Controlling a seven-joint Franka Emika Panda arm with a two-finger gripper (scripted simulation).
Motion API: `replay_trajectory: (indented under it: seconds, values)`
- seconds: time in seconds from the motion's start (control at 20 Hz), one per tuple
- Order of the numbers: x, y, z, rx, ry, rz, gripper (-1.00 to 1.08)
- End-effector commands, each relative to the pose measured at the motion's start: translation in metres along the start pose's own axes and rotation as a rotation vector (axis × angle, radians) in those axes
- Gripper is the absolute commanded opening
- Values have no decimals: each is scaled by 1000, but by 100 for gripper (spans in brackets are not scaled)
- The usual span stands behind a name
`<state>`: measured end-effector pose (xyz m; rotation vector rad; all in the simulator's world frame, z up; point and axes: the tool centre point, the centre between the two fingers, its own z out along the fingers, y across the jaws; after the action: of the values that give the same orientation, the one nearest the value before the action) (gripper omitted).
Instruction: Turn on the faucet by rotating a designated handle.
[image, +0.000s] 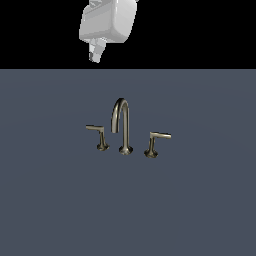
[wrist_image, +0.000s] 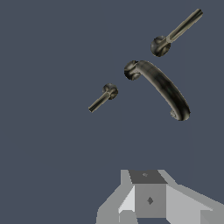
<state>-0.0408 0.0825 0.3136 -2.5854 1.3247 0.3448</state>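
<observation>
The faucet stands in the middle of the grey floor, with an arched gooseneck spout (image: 121, 125) between two lever handles. The designated handle (image: 98, 134), with the duller, shorter bar, is on the exterior view's left. The twin handle (image: 156, 141), with a paler bar, is on the right. In the wrist view the designated handle (wrist_image: 103, 98) is the smaller lever, next to the spout (wrist_image: 164, 87) and the twin (wrist_image: 175, 31). My gripper (image: 95, 54) hangs high above and in front of the faucet, touching nothing. In the wrist view the gripper (wrist_image: 148, 186) shows no gap between its fingers and holds nothing.
The flat dark grey floor (image: 200, 210) stretches all around the faucet. The white hand body (image: 109, 21) is at the top edge of the exterior view against a black background.
</observation>
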Motion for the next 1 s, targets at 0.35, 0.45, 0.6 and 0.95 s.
replay_trajectory:
  seconds: [0.35, 0.45, 0.6, 0.95]
  values:
    - [32, -39, 73, -16, 40, 304, -100]
    - [39, -46, 88, -18, 58, 366, -100]
    - [49, -55, 111, -19, 89, 457, -100]
    - [72, -72, 161, -5, 184, 653, -100]
